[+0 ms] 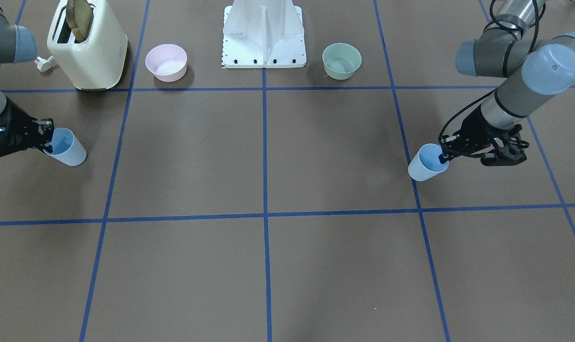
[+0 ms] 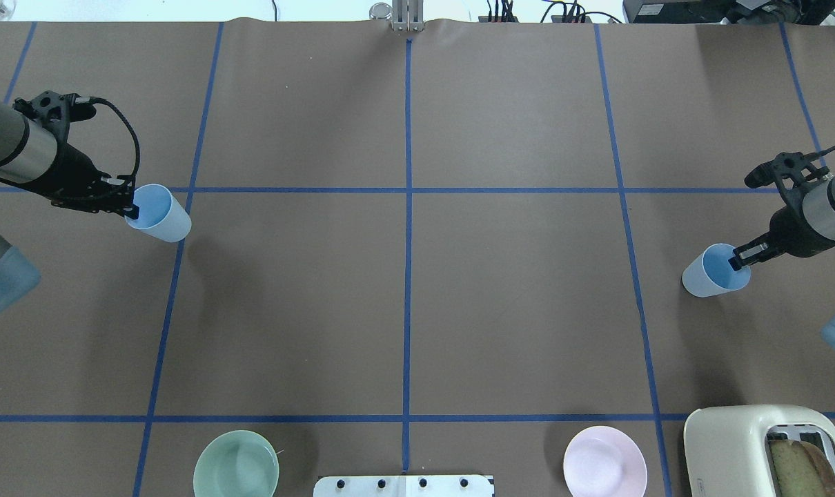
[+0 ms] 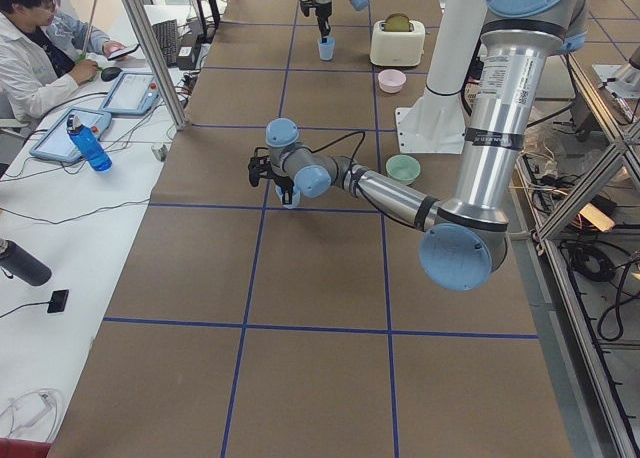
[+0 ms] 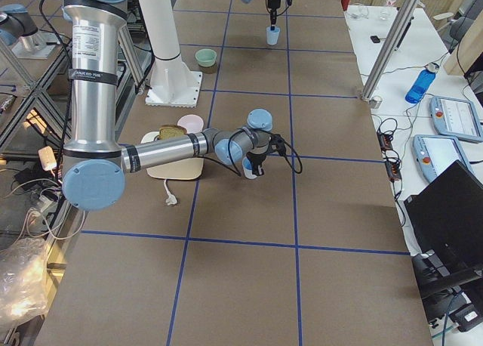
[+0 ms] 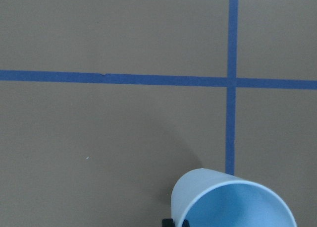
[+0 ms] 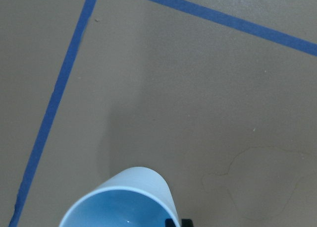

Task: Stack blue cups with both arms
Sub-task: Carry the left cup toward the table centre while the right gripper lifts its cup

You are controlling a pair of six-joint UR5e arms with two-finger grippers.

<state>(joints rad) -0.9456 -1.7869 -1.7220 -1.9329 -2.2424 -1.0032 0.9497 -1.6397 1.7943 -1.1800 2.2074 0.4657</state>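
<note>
Two light-blue cups are each held by the rim, far apart at opposite ends of the table. My left gripper (image 2: 129, 207) is shut on one blue cup (image 2: 161, 214), one finger inside the rim and one outside. This cup also shows in the front view (image 1: 425, 164) and the left wrist view (image 5: 233, 199). My right gripper (image 2: 738, 261) is shut the same way on the other blue cup (image 2: 711, 273), which also shows in the front view (image 1: 68, 148) and the right wrist view (image 6: 124, 199). I cannot tell whether the cups rest on the table or hang just above it.
A cream toaster (image 1: 88, 45) with a bread slice, a pink bowl (image 1: 166, 61), the white pedestal (image 1: 263, 33) and a pale green bowl (image 1: 342, 61) stand along the robot's side of the table. A seated person (image 3: 40, 48) is beyond the far edge.
</note>
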